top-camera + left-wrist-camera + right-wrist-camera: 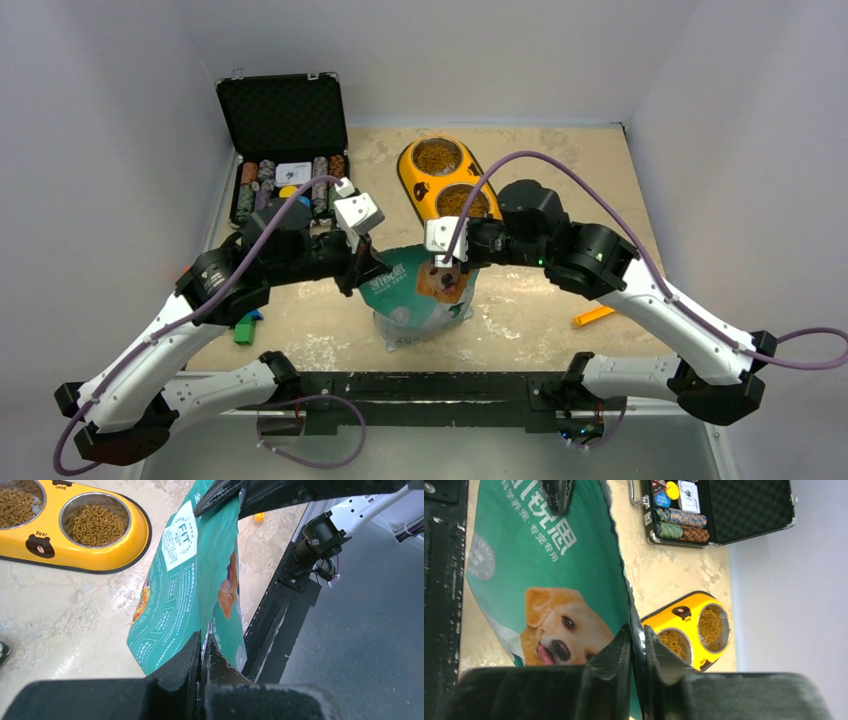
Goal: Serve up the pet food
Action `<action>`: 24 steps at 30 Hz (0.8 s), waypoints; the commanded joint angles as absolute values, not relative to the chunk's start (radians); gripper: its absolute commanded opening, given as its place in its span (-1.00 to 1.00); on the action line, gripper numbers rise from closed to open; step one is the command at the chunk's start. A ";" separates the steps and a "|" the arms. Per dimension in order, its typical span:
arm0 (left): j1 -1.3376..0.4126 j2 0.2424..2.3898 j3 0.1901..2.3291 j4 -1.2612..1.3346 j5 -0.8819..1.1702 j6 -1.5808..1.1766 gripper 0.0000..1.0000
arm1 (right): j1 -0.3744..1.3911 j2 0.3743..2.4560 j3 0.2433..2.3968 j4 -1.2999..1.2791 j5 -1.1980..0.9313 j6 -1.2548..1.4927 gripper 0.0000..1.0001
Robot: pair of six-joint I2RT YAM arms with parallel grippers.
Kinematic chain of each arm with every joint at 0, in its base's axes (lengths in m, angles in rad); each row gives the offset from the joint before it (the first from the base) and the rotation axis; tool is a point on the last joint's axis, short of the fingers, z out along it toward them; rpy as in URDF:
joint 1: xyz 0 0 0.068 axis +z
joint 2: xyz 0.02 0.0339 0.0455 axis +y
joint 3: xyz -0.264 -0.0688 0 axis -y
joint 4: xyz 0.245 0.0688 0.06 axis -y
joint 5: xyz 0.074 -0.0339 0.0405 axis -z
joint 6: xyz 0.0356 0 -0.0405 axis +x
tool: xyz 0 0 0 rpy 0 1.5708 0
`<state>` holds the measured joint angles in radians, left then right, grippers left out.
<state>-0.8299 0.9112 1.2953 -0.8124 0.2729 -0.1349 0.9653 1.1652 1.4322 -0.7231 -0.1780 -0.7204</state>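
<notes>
The teal-green pouch (420, 300) with a golden dog's face stands upright near the table's front edge, held at its top by both grippers. My left gripper (368, 268) is shut on the pouch's left top edge (190, 580). My right gripper (447, 268) is shut on its right top edge (554, 580). The pet food (437, 156) shows as brown kibble in both steel bowls of the yellow double feeder (412, 172) behind the pouch. It also shows in the left wrist view (97, 525) and the right wrist view (710, 625).
An open black case (283, 115) with poker chips stands at the back left. A green block (244, 330) lies at the front left and an orange piece (594, 315) at the front right. A black rail (430, 385) runs along the table's front edge.
</notes>
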 commanded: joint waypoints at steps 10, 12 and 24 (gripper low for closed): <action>-0.827 0.809 1.328 -0.864 0.268 -0.135 -1.00 | 0.891 1.134 1.446 -0.722 0.013 -0.734 -0.80; -0.827 0.797 1.319 -0.860 0.261 -0.141 -1.00 | 0.891 1.125 1.419 -0.685 0.017 -0.729 -0.60; -0.827 0.778 1.331 -0.919 0.233 -0.135 -1.00 | 0.856 1.129 1.450 -0.711 0.129 -0.710 -1.00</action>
<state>-0.8314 0.8780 1.2907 -0.8379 0.2359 -0.1368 0.9436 1.1641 1.4296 -0.6830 -0.1265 -0.7216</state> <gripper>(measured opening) 0.029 0.020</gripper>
